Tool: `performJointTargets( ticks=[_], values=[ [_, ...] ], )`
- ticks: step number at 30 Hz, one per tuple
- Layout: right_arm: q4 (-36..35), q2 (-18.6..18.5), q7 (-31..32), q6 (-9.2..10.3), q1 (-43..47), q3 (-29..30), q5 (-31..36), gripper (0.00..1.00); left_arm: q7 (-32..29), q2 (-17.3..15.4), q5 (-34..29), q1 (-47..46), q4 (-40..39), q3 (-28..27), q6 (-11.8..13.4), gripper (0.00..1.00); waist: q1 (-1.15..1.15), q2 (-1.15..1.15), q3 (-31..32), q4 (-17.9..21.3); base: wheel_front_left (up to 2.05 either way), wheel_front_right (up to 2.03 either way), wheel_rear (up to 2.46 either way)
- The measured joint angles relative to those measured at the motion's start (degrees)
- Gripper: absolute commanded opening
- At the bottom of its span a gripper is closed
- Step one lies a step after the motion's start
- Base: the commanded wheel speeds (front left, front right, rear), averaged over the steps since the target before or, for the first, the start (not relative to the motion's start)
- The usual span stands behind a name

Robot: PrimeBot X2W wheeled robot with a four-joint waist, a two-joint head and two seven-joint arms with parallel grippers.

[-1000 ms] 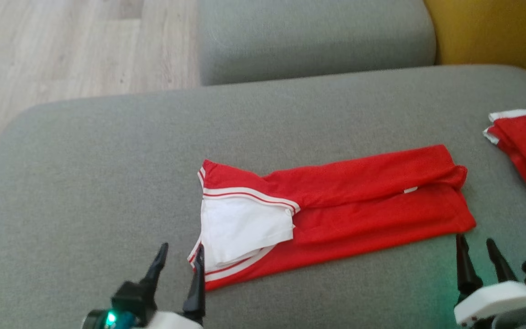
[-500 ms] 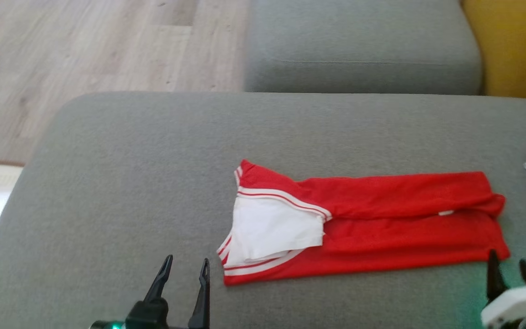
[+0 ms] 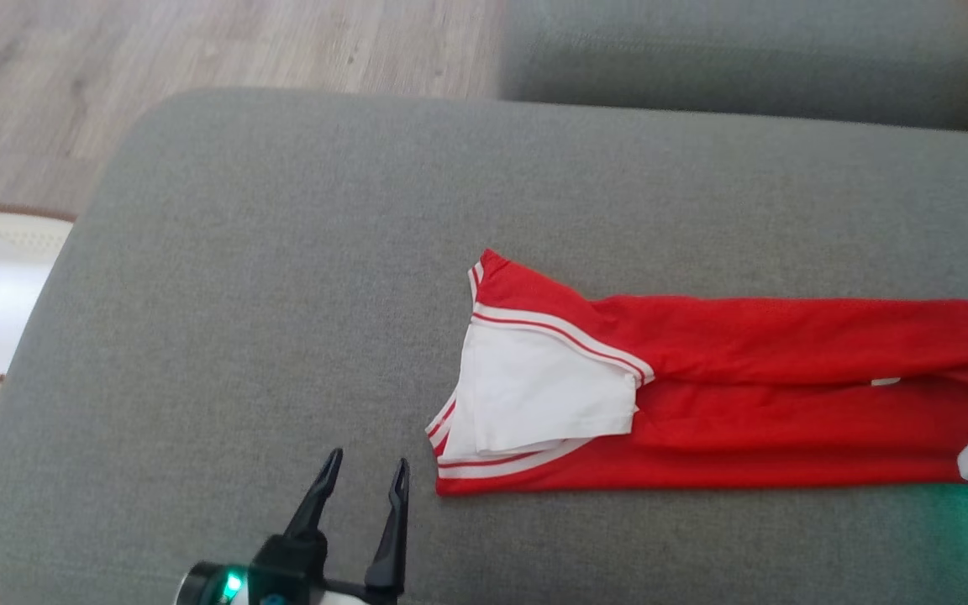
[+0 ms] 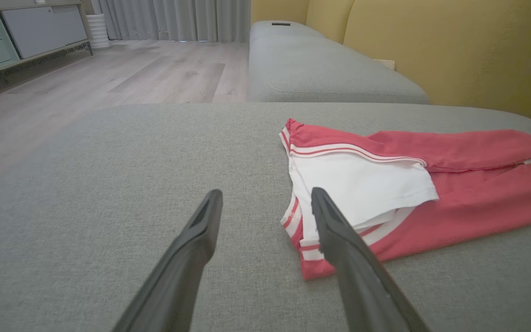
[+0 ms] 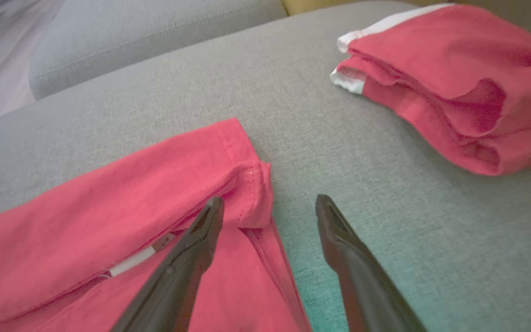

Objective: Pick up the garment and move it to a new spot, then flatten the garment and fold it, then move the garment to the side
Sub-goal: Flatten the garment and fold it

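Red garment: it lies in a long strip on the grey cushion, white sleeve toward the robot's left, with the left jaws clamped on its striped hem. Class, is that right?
No. The left gripper has open jaws, clamped on nothing, only grey cushion between them: see the left wrist view. The rest holds for the red garment and its white sleeve.

- This is looking like a home living room.
- A grey fabric sofa [image 4: 109, 152] is stretching across the foreground, with yellow back cushions [image 4: 454, 50] rising behind it.
- Pale wood-plank flooring [image 4: 122, 78] is running toward grey curtains [image 4: 178, 18] that are hanging down to it.
- A low cabinet with drawers [image 4: 26, 32] is standing at the floor's far edge.
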State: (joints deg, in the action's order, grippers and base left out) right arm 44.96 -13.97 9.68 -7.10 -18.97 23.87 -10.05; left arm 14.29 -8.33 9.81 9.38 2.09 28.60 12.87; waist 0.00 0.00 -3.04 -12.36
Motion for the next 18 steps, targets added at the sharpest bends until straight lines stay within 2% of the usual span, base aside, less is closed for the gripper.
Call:
performJointTargets(
  ticks=[11, 16, 17, 18],
  values=[
    [8.24, 0.02, -0.69, 0.0, -5.66, 1.02, 3.04, 1.0, 0.0, 1.91, -2.25, -2.09, 0.18, -2.16, -2.32, 1.0, 0.0, 0.0, -3.51, 0.26, 0.0, 0.0, 0.0],
    [11.77, -0.05, 0.59, 0.0, -7.76, 0.49, 2.26, 1.0, 0.0, 2.53, -2.77, -2.63, 0.37, -3.2, -2.88, 1.0, 0.0, 0.0, -3.59, 0.51, 0.0, 0.0, 0.0],
    [12.11, -0.07, 1.13, 0.0, -8.2, -0.18, 1.7, 0.85, 0.0, 2.63, -2.78, -2.63, 0.44, -3.35, -2.96, 1.0, 0.0, 0.0, -3.57, 0.6, 0.0, 0.0, 0.0],
    [12.37, -0.05, 1.55, 0.0, -8.6, -0.91, 1.03, 0.55, 0.0, 2.75, -2.86, -2.63, 0.47, -3.49, -3.34, 1.0, 0.0, 0.0, -3.57, 0.75, 0.0, 0.0, 0.0]
  ],
)
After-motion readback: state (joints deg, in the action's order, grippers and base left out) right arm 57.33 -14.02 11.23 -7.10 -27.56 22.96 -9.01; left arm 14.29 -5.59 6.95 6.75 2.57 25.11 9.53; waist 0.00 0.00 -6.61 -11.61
